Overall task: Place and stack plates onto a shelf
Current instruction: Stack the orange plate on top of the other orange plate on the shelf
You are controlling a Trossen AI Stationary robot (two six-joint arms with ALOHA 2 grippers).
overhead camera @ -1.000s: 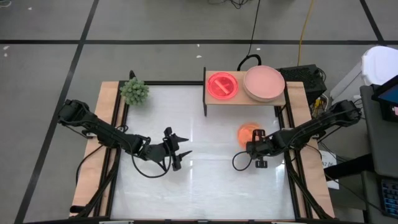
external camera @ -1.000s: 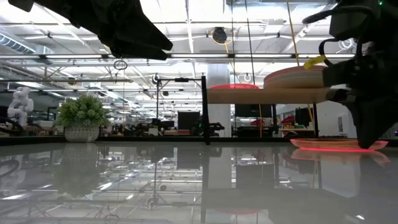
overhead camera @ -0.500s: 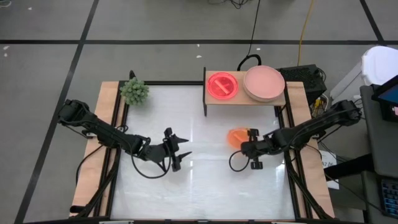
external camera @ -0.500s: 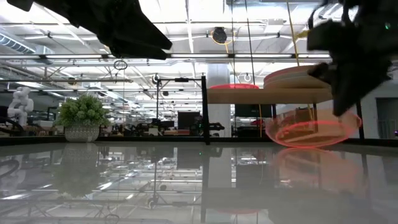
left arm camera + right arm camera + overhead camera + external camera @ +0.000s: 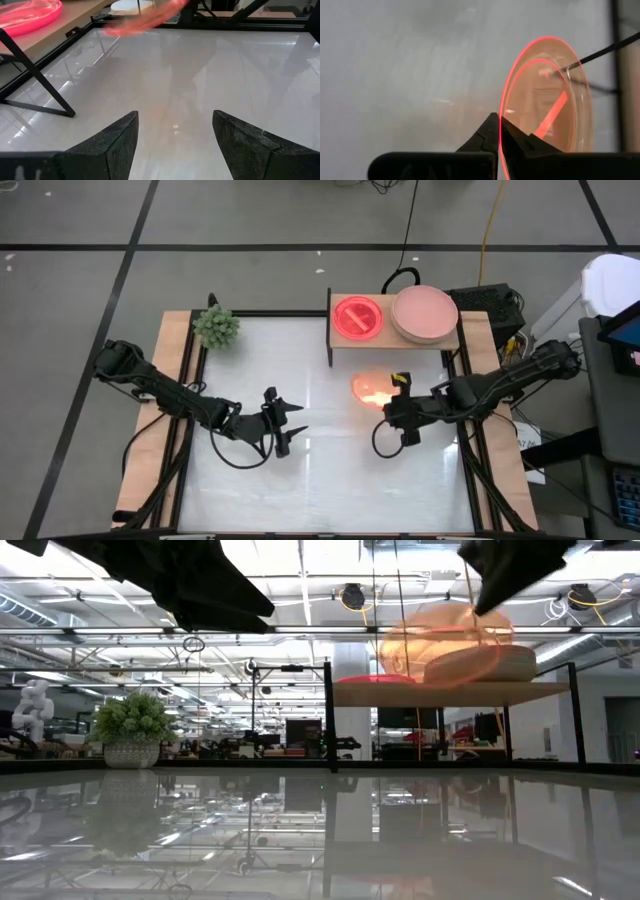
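**Orange plate held up near the shelf**

The tabletop fills the middle. The shelf, upper middle, holds plates. Just below it, the right gripper fingers pinch the orange plate. The left gripper fingers are spread, lower left.

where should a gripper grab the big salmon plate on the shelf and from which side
Grip the salmon plate by its thin rim, jaws above and below the edge. It lies flat, topping a stack on the shelf. Probably come from the table-facing side: that rim seems to reach the shelf's front edge, and the neon pink plate crowds its left.
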